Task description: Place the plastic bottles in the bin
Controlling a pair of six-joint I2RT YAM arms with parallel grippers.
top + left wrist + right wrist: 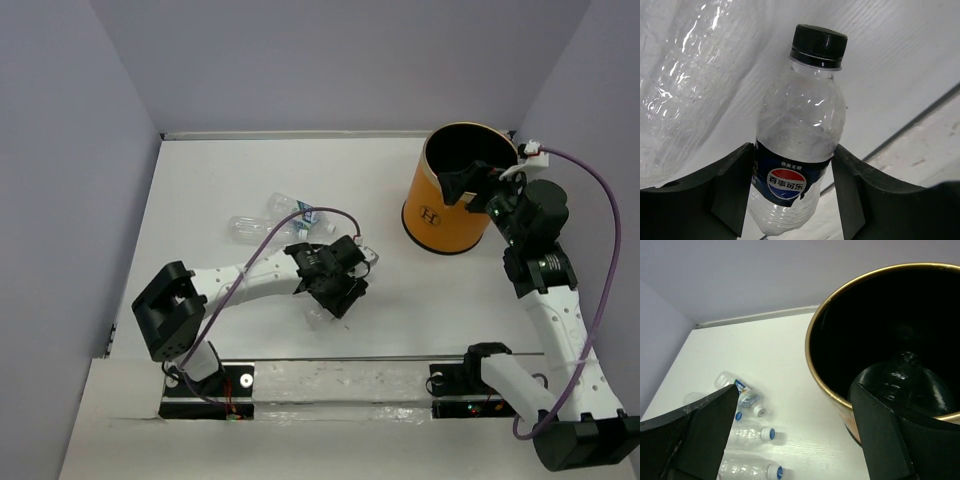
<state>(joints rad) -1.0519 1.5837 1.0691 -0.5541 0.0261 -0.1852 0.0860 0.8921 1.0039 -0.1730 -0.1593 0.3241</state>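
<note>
Two tools, two different states. My left tool [792, 155] is closed on the dark-capped bottle [800, 120]: its fingers [730, 190] lie against both sides of the bottle at the dark blue label (the one with the red, white and blue roundel). The cap points away from my wrist and the clear, crinkly body runs back between the fingers. Whether that bottle rests on the surface [230, 170] or is just off it, I cannot tell. A second crinkly bottle [685, 85] fills the upper left of the left wrist view, close beside the gripped one.

My right tool [795, 387] is open, its fingers spread wide with nothing between them. It hangs over the mouth of the bin [440, 205], which stands upright on the far right of the surface. Looking down past the fingers into the black inside, I see a sunken bottle [905, 377] lying at the bottom (clear, and catching a little light).

From above, the loose bottles [270, 218] lie on their sides in a small group left of centre, well apart from the bin and near my left tool. One of them carries a blue-and-white label.
</note>
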